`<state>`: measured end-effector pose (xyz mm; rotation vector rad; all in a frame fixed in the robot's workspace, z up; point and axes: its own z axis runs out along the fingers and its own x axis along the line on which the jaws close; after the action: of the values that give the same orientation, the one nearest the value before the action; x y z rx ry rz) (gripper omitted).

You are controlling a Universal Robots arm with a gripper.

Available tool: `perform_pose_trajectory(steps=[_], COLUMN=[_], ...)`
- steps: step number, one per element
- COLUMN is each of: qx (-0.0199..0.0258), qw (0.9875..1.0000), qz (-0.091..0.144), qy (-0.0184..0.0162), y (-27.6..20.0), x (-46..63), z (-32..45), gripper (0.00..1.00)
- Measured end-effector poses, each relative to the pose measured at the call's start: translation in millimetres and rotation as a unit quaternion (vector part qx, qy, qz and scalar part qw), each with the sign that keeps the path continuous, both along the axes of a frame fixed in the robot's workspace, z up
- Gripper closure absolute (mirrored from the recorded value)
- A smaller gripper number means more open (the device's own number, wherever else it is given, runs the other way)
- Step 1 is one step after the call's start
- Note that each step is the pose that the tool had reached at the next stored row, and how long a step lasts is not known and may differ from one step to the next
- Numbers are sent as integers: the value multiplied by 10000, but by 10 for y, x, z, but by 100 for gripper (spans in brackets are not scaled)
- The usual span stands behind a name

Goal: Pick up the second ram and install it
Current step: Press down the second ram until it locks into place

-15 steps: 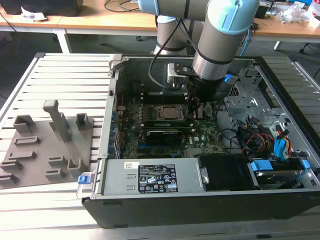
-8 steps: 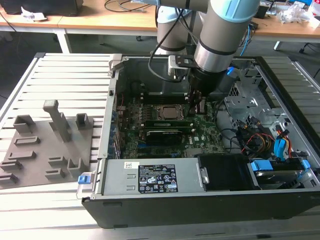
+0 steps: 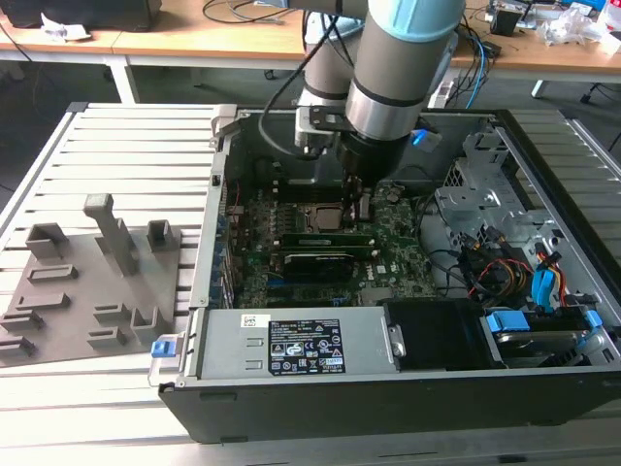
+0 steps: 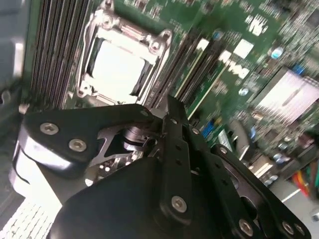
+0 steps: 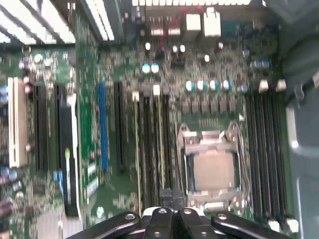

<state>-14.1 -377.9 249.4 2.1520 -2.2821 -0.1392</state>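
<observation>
One robot arm reaches into the open black computer case (image 3: 340, 388) in the exterior view, its tool (image 3: 361, 201) lowered to the big square green motherboard (image 3: 388, 257) beside the square silver processor socket (image 3: 318, 216). The second ram (image 3: 325, 234), a thin green circuit-board stick, appears already upright in a slot just beside that socket, with the tool at its end toward the exterior view's right. The grey plastic slotted tray (image 3: 87, 291) lies on the slatted metal desk (image 3: 126, 146), well apart. In the second wrist view the tool (image 4: 168, 107) is pressed together with nothing visibly pinched, its tips at the edge of the stick (image 4: 194, 64). The first wrist view puts the tool (image 5: 172, 195) over the slots between the stick (image 5: 162, 144) and the socket (image 5: 212, 169). Installation looks to be the step in hand. Whether the stick is fully seated cannot be told. Seating calls for straight, even pressure along its top edge.
</observation>
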Motion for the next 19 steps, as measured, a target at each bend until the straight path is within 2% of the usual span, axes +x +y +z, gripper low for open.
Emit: perform_pose_trajectory(steps=[3, 5, 8, 11, 16, 17, 18, 19], qx=[1, 1, 1, 0, -2, 12, 4, 2], qw=[10000, 10000, 10000, 10000, 10000, 10000, 10000, 10000], qz=[-1, 0, -1, -1, 0, -1, -1, 0], qy=[-1, -2, -2, -1, 0, -10, -4, -2], y=[0, 0, -1, -1, -2, 2, 1, 0], x=[-188, -368, -535, -598, -603, -600, -600, -598], z=[-4, -16, -127, -180, -216, -187, -136, -115], gripper=[89, 89, 89, 89, 89, 89, 89, 89])
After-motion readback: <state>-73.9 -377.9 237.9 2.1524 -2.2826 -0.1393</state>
